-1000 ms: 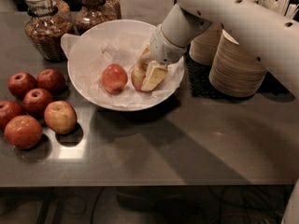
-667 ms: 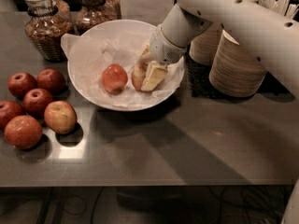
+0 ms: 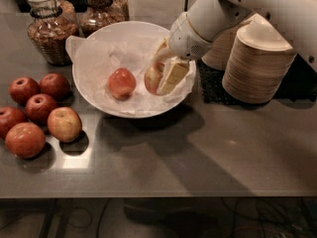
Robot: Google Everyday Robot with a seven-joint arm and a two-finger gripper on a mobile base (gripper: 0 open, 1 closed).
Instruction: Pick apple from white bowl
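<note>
- Looking at the white bowl (image 3: 130, 26) on the table (image 3: 208, 157): it's lined with crumpled white paper (image 3: 99, 58), and two apples are inside.
- The pincer (image 3: 158, 81) is reaching down into the right half of the bowl, clamped around the apple (image 3: 150, 79), the paler yellow-green one with the red blush. One cream finger (image 3: 173, 76) is across its right side and the other goes behind it.
- That apple is being lifted, just off the paper, over the bowl's right side.
- The other apple (image 3: 122, 82) in the bowl is more evenly red-orange. It's just left of the gripped one and not touching the pincer.
- Six more apples (image 3: 40, 107) are clustered on the table left of the bowl.
- Two glass jars (image 3: 49, 26) are behind the bowl, and stacked beige bowls (image 3: 257, 63) to its right.
</note>
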